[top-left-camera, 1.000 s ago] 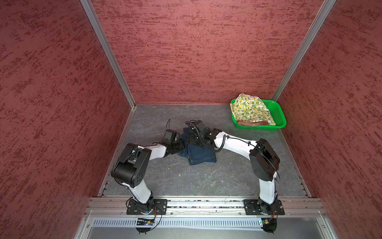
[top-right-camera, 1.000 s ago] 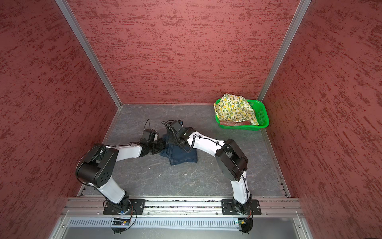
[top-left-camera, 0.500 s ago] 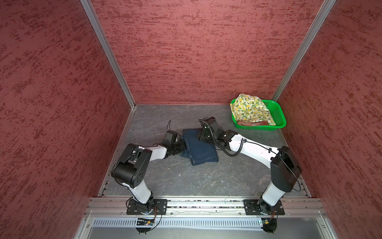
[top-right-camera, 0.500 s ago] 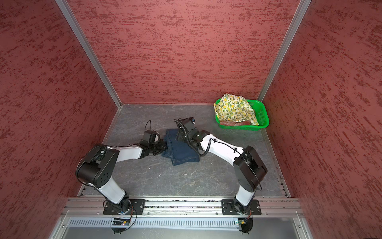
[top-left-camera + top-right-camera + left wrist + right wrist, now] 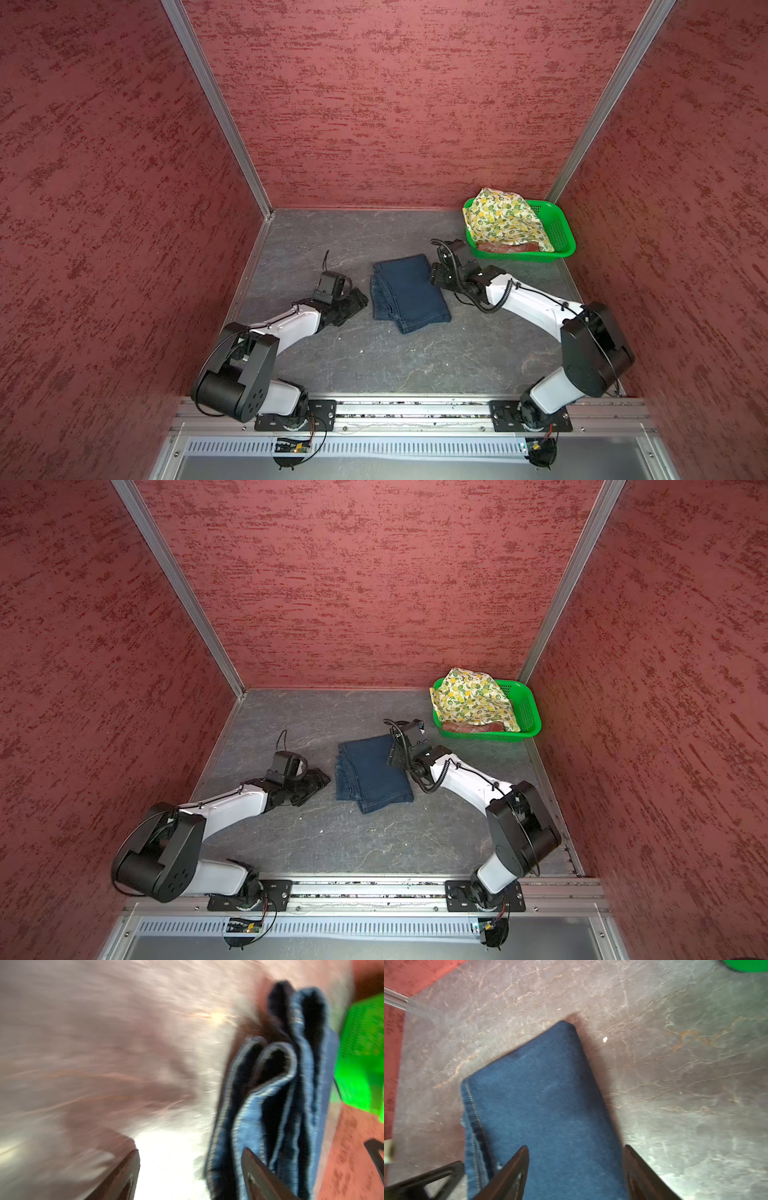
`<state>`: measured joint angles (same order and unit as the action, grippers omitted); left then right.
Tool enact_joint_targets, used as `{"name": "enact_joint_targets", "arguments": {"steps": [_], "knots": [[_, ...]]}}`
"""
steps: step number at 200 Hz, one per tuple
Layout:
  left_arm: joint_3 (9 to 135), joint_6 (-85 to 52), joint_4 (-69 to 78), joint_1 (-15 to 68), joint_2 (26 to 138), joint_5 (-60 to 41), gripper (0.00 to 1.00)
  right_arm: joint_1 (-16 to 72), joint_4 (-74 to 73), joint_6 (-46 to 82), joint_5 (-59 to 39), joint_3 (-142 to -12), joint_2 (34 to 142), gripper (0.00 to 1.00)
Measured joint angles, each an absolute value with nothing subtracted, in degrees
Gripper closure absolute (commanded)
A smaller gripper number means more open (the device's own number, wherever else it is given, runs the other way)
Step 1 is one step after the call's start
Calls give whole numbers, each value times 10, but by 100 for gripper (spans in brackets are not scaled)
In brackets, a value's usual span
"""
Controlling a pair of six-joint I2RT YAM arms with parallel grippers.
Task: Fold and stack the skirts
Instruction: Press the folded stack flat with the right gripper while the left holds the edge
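While the folded navy denim skirt [image 5: 409, 291] lies flat on the grey floor [image 5: 374, 361] at the middle of both top views, the left gripper [image 5: 358, 300] sits low just to its left, fingers [image 5: 128, 1169] spread with only bare floor between them and the skirt's layered hems beside one finger. At the skirt's right edge the right gripper [image 5: 434, 276] has its fingers [image 5: 517, 1167] spread too, over flat cloth, pinching nothing. Toward the right of the frame, the lemon-print skirt [image 5: 503, 220] is heaped over the plaid skirt [image 5: 507, 248] inside the green basket [image 5: 561, 232]
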<state>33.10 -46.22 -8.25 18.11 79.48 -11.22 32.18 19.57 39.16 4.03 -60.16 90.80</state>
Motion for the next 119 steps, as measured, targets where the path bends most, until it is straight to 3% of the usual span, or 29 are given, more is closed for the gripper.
{"name": "enact_joint_targets", "arguments": {"steps": [70,119], "knots": [[403,-425,-83,193,846,-139,16,319,163,352,5,-573,909,30],[428,-408,-57,224,915,-155,38,320,146,320,-8,-570,909,33]]}}
